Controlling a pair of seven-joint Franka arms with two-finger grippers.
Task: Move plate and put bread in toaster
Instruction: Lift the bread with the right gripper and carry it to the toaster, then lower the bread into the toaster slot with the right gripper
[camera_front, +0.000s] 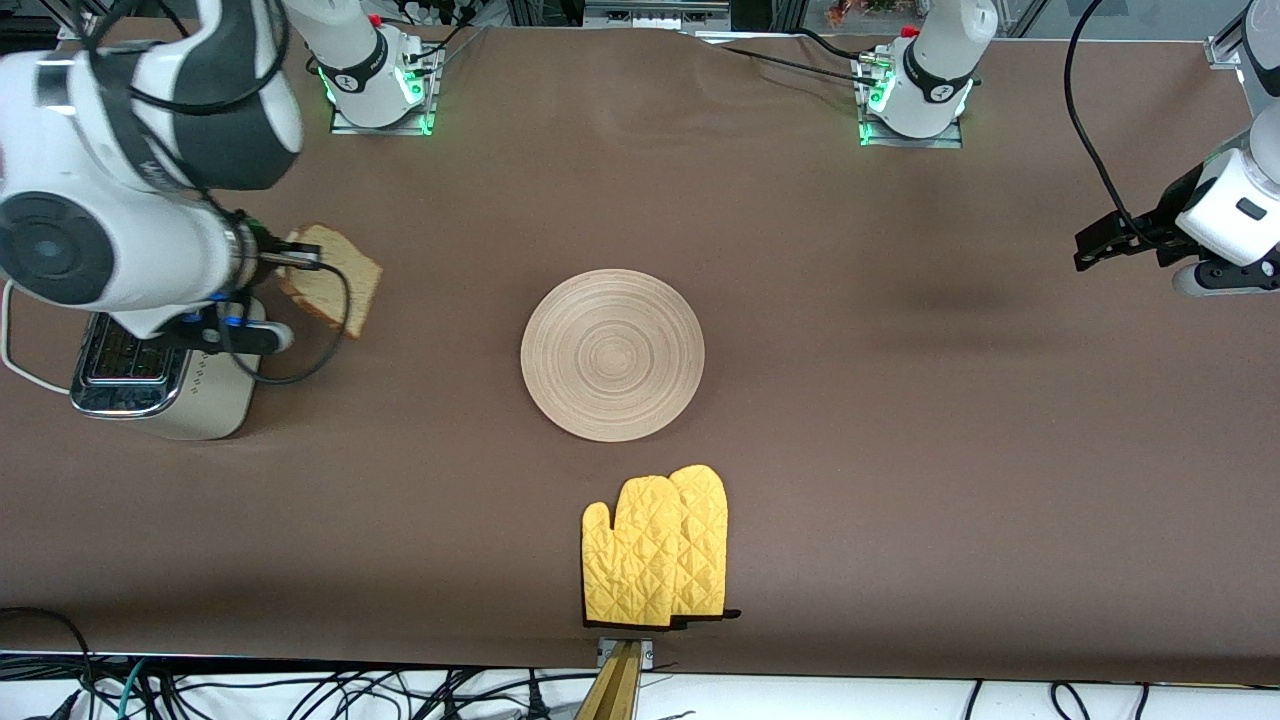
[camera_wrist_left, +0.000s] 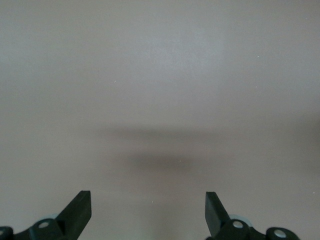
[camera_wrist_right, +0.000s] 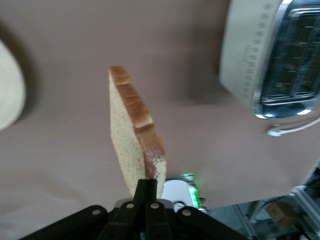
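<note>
High front camera faces arms; wrist cameras look past claws

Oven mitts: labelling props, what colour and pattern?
Bright yellow oven mitts, diamond-quilted, with a dark cuff edge; clearest in the front view.

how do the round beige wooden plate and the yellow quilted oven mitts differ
The round beige wooden plate is a smooth, ring-grooved disc; the yellow quilted oven mitts are soft, stitched and hand-shaped. The plate lies mid-table; the mitts lie nearer the front camera, at the table's edge. Both lie flat, untouched.
</note>
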